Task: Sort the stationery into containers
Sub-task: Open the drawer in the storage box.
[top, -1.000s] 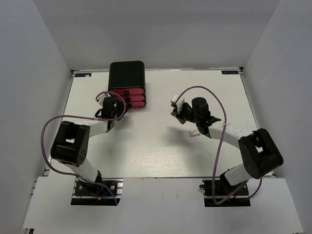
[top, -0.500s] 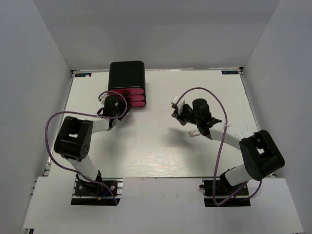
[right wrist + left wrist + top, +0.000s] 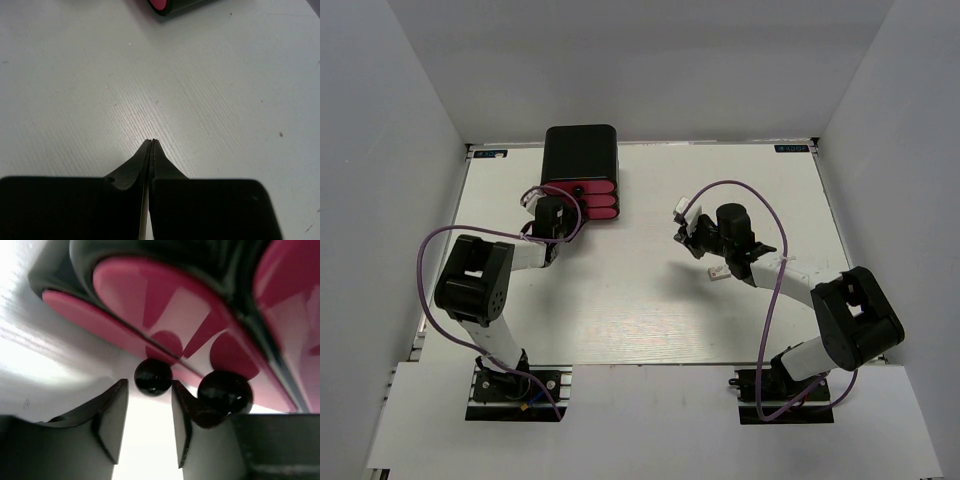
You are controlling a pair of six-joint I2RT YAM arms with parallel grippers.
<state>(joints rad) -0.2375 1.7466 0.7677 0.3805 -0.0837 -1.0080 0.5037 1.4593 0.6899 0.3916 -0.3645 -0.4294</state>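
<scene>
The container (image 3: pixel 580 160) is a black rounded box with three pink drawer fronts (image 3: pixel 592 200), standing at the back left of the table. My left gripper (image 3: pixel 558 212) is right at those drawers. In the left wrist view its jaws (image 3: pixel 148 386) stand open, and a black round knob (image 3: pixel 153 376) sits just beyond the fingertips, in line with the gap. A second knob (image 3: pixel 224 391) is beside the right finger (image 3: pixel 183 415). My right gripper (image 3: pixel 684 234) hovers mid-table, shut on nothing (image 3: pixel 152 141). A small white block (image 3: pixel 718 271) lies under the right forearm. No pens or markers show.
White walls enclose the table (image 3: pixel 640 300) on three sides. A corner of the drawer box (image 3: pixel 167 5) shows at the top of the right wrist view. Purple cables (image 3: pixel 425 260) loop off both arms.
My left arm has edged forward, bringing its gripper closer to the drawer fronts. The right gripper has shifted only slightly and stays shut.
</scene>
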